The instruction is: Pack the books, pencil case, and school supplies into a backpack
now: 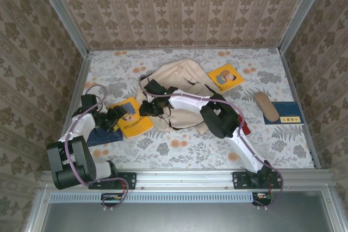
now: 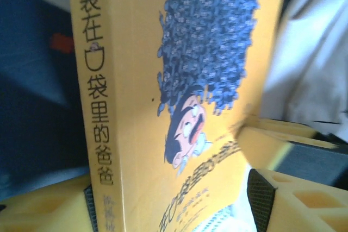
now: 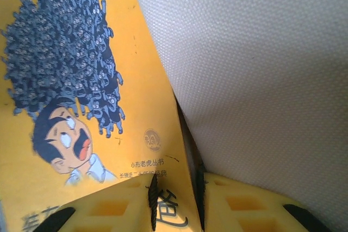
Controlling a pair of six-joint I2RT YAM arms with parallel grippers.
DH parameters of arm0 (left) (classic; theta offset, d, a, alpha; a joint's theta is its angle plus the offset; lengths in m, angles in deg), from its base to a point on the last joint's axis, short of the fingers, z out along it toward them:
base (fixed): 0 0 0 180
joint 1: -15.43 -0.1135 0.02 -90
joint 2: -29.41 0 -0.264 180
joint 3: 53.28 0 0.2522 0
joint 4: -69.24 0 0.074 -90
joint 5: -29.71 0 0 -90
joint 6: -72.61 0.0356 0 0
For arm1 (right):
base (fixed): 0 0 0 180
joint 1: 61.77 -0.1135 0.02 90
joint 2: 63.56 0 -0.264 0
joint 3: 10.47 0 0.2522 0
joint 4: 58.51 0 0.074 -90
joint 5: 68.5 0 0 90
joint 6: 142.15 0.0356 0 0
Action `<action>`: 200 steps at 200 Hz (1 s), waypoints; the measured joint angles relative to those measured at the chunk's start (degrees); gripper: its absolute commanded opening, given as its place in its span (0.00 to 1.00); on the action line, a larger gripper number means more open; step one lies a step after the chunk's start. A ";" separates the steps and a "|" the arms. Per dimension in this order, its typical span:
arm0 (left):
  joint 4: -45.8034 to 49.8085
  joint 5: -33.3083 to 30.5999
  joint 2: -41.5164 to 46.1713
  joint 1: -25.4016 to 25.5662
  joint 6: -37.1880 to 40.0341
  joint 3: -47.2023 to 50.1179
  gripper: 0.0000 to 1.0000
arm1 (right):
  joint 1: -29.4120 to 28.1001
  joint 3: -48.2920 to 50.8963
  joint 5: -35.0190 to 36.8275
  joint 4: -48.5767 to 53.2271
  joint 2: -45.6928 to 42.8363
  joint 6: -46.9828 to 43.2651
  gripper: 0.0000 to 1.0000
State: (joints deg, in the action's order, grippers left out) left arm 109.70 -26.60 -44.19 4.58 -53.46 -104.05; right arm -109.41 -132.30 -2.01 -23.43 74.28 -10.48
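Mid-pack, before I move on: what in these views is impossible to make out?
- Top view: fingertips of the right gripper, hidden by its own wrist at the backpack edge.
- Left wrist view: whether the left gripper clamps the near yellow book; blurred, fingers cut off by the frame.
- Top view: the red item, mostly covered by the right arm.
- Top view: the backpack's opening, lost in its folds.

Top camera looks down the table (image 1: pixel 179 153); both wrist cameras closely share the yellow book (image 2: pixel 130 80).
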 measured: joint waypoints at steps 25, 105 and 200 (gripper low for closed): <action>-2.19 3.30 0.46 0.81 -0.48 -0.02 0.57 | 0.15 0.33 -1.05 -0.96 0.00 0.87 0.30; 2.08 -0.87 0.15 2.64 -0.26 -4.33 0.02 | 0.39 2.93 -3.54 -1.55 -3.41 1.57 0.62; -0.94 -7.98 10.10 15.87 -7.04 -19.67 0.06 | 9.42 36.39 -9.62 -28.39 -40.24 16.87 0.98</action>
State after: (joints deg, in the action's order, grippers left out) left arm 108.76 -34.57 -34.09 20.45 -60.50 -123.73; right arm -99.99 -95.91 -11.63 -51.82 34.04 6.39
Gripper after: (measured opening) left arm 0.156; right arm 0.969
